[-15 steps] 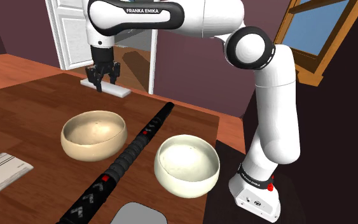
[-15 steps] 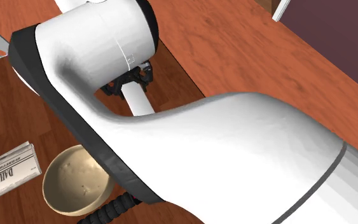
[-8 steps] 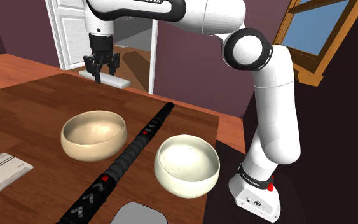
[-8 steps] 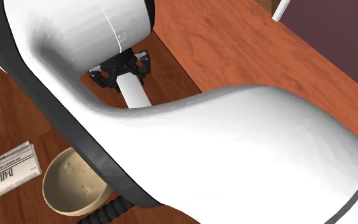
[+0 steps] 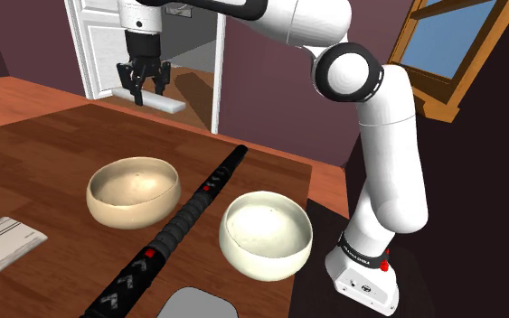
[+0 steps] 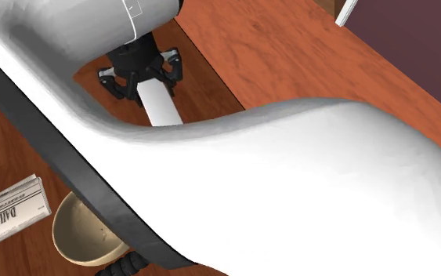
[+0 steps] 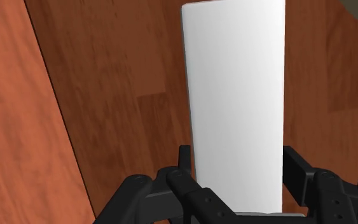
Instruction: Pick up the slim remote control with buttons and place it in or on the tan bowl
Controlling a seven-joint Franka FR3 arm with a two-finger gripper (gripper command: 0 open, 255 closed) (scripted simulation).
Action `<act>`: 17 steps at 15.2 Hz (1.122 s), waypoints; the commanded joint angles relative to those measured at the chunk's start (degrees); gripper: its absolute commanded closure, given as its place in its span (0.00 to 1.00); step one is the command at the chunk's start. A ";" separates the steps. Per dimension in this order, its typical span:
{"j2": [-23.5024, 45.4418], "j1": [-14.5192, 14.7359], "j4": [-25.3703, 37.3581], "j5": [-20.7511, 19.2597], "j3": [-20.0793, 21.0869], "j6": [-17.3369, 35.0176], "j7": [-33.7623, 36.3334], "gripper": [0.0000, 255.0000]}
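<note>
While it hung above the table's (image 5: 44, 144) far end, the gripper (image 5: 144, 79) clasped the white remote (image 7: 234, 108) between its fingers (image 7: 296, 170). The tan bowl (image 5: 133, 191) stood well apart, near a white bowl (image 5: 266, 235).

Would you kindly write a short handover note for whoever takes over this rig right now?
Gripper: shut on the plain white remote, held over the table's far end in the shoulder view.
Tan bowl: nearer the camera and empty. A long black stick lies between it and the cream bowl, which is not the target.
Done: grasp.
Left: carry the remote over the tan bowl, lower it, release.
</note>
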 commanded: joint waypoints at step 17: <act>-18.49 10.05 -26.54 2.69 7.31 7.70 19.24 1.00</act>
